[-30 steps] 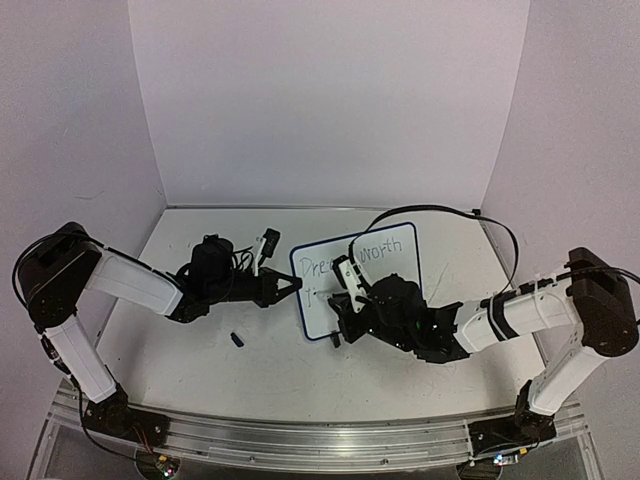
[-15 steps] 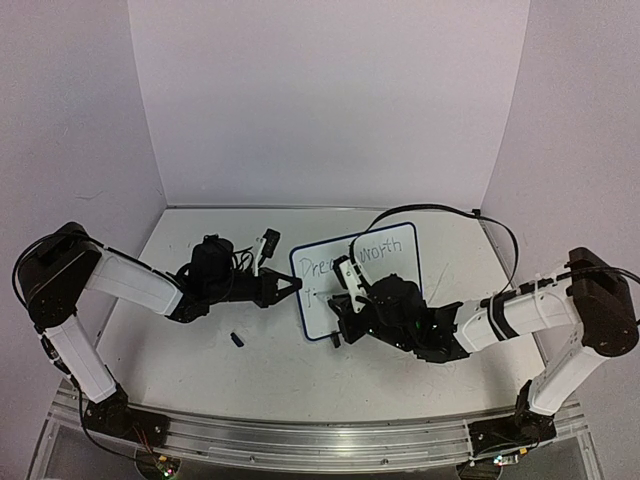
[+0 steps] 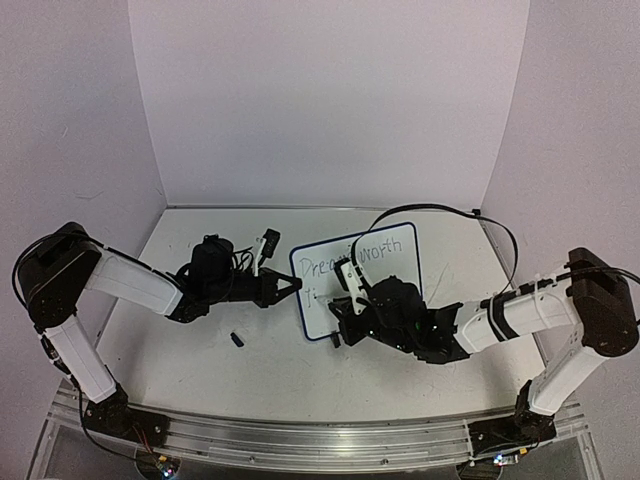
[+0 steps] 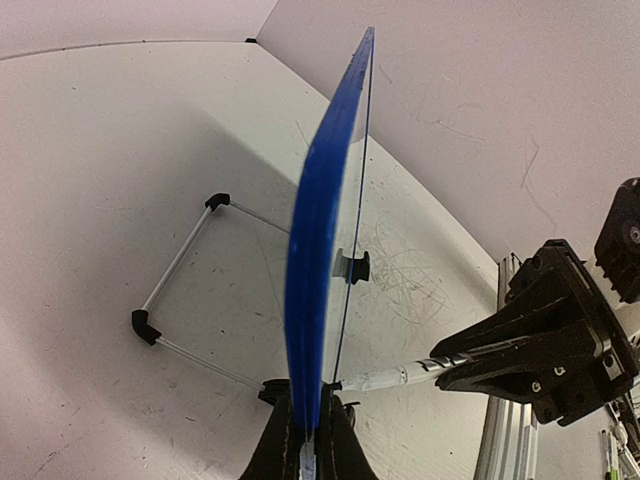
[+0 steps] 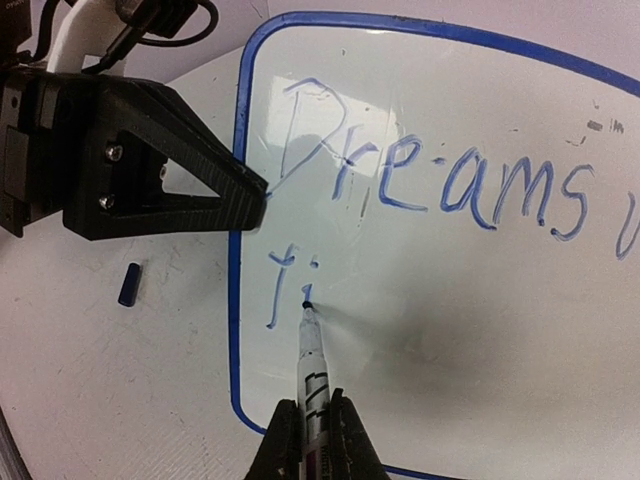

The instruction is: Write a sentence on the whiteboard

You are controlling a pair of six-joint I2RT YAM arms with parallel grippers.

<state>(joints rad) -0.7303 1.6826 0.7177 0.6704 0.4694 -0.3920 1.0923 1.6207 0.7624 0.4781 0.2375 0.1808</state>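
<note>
Whiteboard (image 3: 312,312) stands upright mid-tabletop (image 3: 200,360), left pincer (image 4: 305,440) clamped on its side edge; right pincer (image 5: 312,440) closed on marker (image 5: 312,370), tip touching board; sentence (image 5: 440,185) has "Dreams worth" done; second line only at "fi", so most of it looks left.

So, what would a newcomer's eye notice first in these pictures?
The whiteboard stands propped mid-table, with blue writing, "Dreams worth", along its top. The right end effector holds a marker whose tip touches the board at the letters "fi" below. The left end effector clamps the board's left edge.
</note>
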